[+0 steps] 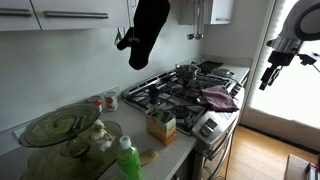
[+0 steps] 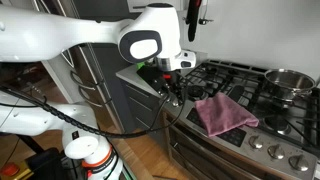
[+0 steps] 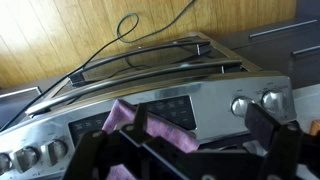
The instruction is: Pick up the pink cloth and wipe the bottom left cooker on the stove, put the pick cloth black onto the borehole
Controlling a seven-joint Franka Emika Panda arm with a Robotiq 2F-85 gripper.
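Much of the pink cloth [image 3: 166, 131] hides behind the gripper [image 3: 180, 142], jaws spread wide.

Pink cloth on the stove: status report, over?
Hand open, empty, just off the front of the steel gas stove. Crumpled pink cloth lying near that front edge, untouched. Nothing on top of it; steel pot sits farther back.

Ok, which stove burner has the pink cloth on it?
None, the pink cloth lies at the front edge between the burners; the pot sits farther back.
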